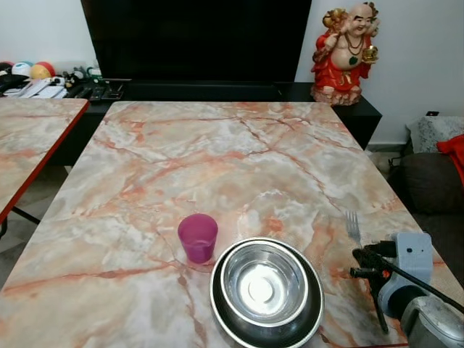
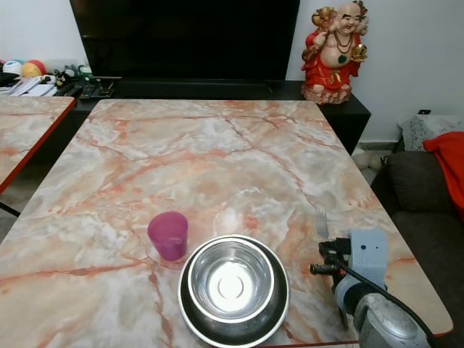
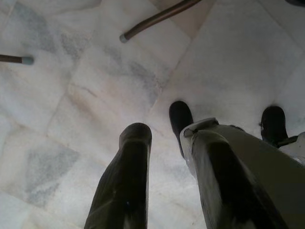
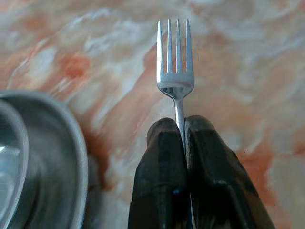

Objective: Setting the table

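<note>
Fork placement beside the bowl, right side of the marble-patterned tabletop (image 1: 217,167).

My right hand (image 4: 183,131) was clenched on the slim silver metal fork (image 4: 174,67), just right of the stacked round steel bowls (image 1: 266,290); I judged a flat, straight lowering best before releasing.

far tabletop (image 1: 217,145) bare and open, bowls (image 1: 266,290) and cup (image 1: 197,236) crowding near edge

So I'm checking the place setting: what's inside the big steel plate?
A smaller steel bowl sits nested in the steel plate, empty and shiny. The plate's floor beneath the bowl is covered.
</note>
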Available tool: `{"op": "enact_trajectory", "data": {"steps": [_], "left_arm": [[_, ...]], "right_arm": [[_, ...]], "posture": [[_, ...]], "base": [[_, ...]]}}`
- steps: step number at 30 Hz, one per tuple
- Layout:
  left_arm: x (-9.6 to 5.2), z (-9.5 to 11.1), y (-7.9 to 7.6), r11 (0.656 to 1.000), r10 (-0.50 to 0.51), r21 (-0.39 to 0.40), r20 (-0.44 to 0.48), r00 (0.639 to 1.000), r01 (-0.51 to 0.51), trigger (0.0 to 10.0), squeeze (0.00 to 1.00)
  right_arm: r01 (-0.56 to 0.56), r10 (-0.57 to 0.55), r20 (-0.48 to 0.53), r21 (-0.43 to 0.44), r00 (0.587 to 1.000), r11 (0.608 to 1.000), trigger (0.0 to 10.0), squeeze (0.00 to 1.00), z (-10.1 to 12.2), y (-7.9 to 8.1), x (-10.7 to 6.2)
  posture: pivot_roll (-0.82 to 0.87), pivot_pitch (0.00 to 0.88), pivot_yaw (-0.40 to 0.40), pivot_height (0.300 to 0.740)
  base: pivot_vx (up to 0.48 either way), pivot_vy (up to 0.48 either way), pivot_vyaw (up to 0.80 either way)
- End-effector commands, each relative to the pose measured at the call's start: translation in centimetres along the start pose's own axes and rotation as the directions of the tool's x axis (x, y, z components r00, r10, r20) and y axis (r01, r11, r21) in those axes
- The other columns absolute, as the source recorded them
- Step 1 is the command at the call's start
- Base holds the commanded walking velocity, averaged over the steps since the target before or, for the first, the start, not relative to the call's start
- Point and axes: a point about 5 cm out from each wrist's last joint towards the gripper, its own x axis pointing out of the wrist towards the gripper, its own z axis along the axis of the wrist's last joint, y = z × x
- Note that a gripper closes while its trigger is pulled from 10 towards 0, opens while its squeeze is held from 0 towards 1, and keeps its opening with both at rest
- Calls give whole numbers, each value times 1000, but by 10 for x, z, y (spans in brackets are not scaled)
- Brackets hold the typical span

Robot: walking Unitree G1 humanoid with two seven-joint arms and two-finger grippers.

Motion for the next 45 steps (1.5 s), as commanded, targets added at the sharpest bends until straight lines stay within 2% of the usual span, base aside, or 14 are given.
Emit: {"op": "enact_trajectory", "data": {"steps": [1, 2, 4, 6, 10, 12, 17, 22, 25, 32, 38, 45], "left_arm": [[-5, -16, 11, 1000, 9, -6, -40, 999, -9, 10000, 0], [-9, -24, 19, 1000, 13, -10, -49, 999, -14, 10000, 0], [-10, -26, 21, 1000, 14, -11, -51, 999, -15, 10000, 0], [-18, -37, 40, 999, 29, -12, -66, 997, -30, 10000, 0], [-21, -36, 50, 999, 42, -16, -68, 997, -43, 10000, 0], [-20, -30, 54, 998, 51, -18, -66, 997, -52, 10000, 0], [-15, -20, 47, 999, 42, -20, -48, 998, -43, 10000, 0], [-13, -22, 37, 1000, 27, -2, -47, 998, -28, 10000, 0], [-8, -20, 19, 1000, 7, -1, -33, 999, -7, 10000, 0], [-5, -17, 4, 1000, -9, 4, -30, 1000, 9, 10000, 0], [-5, -14, 7, 1000, -2, -2, -29, 1000, 2, 10000, 0], [-8, -10, 28, 1000, 26, -9, -28, 999, -26, 10000, 0]], "right_arm": [[-18, 18, -34, 26, 999, 999, 10000, 0, -7, 0, 1], [-25, 27, -42, 38, 999, 999, 10000, 0, -8, 0, 1], [-28, 29, -44, 40, 999, 999, 10000, 0, -8, 0, 1], [-41, 42, -70, 11, 997, 999, 10000, 0, -9, 2, 2], [-41, 41, -83, -1, 996, 999, 10000, 0, -10, 4, 2], [-49, 45, -99, -39, 994, 998, 10000, 0, -15, 8, 4], [-30, 26, -99, -37, 995, 999, 10000, 0, -16, 11, 6], [-13, 9, -103, -36, 995, 999, 10000, 0, -21, 13, 7], [30, -33, -95, -32, 995, 999, 10000, 0, -20, 7, 9], [65, -66, -45, -31, 997, 997, 10000, 0, -11, 1, 11], [43, -45, -32, -52, 998, 998, 10000, 0, -11, 7, 16], [53, -63, -85, -111, 994, 992, 10000, 0, -25, 6, 19]], "posture": [[-128, 73, -43, 740], [-128, 73, -43, 740], [-128, 73, -43, 740], [-123, 67, -50, 740], [-122, 64, -51, 740], [-129, 63, -49, 740], [-137, 69, -39, 740], [-139, 64, -34, 740], [-133, 64, -34, 740], [-134, 70, -35, 740], [-128, 84, -40, 740], [-125, 98, -33, 740]], "base": [[0, 0, 0], [0, 0, 0], [0, 0, 0], [0, 0, 0], [0, 0, 0], [0, 0, 0], [0, 0, 0], [0, 0, 0], [0, 0, 0], [0, 0, 0], [0, 0, 0], [0, 0, 0]]}}
